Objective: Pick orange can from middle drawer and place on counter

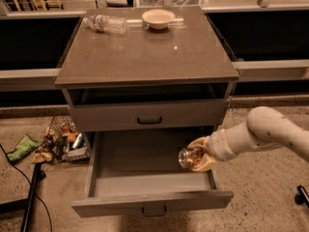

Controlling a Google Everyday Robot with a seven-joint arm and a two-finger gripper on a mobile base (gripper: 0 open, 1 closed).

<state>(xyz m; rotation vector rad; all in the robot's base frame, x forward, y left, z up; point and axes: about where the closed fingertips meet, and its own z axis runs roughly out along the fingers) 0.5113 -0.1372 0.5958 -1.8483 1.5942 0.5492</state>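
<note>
The middle drawer [145, 170] is pulled open at the bottom of the grey cabinet, with a small dark handle on its front. My gripper [199, 155] is over the drawer's right side, shut on the orange can [189, 157], which lies sideways with its silver end facing left, lifted well above the drawer floor. The counter [145, 52] is the flat grey-brown top above.
A clear water bottle [105, 23] lies on the counter's far left, and a pale bowl [158, 17] sits at its far middle. A closed drawer [147, 115] is above the open one. A wire basket of clutter [65, 140] and a green item [21, 147] lie on the floor at left.
</note>
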